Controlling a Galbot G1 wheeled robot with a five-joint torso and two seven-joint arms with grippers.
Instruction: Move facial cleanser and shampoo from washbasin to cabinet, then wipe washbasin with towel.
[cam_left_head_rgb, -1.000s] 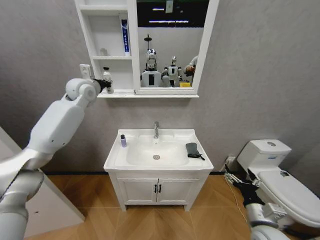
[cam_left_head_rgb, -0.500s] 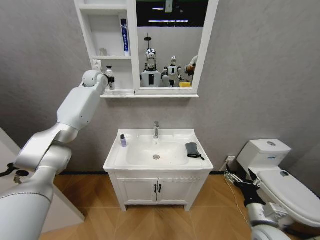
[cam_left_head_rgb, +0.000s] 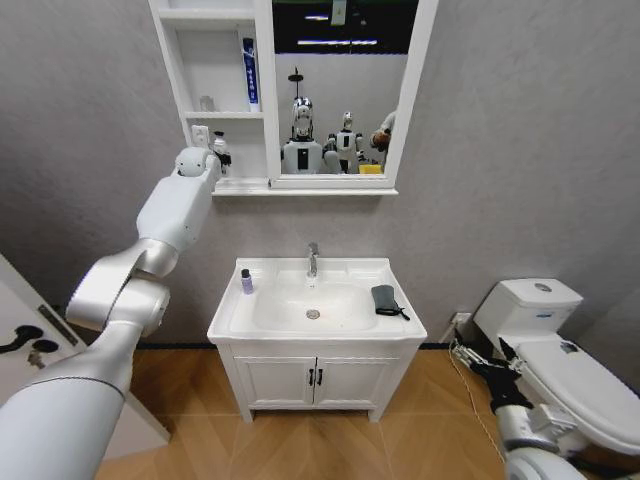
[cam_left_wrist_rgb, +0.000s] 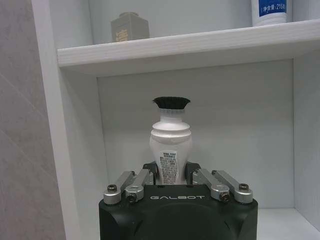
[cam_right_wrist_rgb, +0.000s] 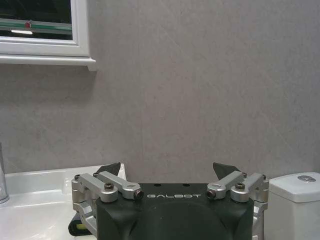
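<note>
**Left gripper clamps bottle in cabinet shelf**

Left gripper (cam_left_wrist_rgb: 170, 172) jaws closed on white bottle (cam_left_wrist_rgb: 170, 150) with black cap, upright inside lowest open shelf of cabinet (cam_left_head_rgb: 232, 185), upper left of head frame. Right gripper (cam_right_wrist_rgb: 170, 172) jaws spread wide, holding nothing, low at lower right. Small purple bottle (cam_left_head_rgb: 246, 282) on washbasin (cam_left_head_rgb: 230, 318) left rim, centre frame; towel (cam_left_head_rgb: 385, 299) on right rim.

Even, bright indoor light, soft shadows.
I see mild glare on the washbasin (cam_left_head_rgb: 315, 305); shelf edges perhaps slightly soft in my left wrist view.
</note>
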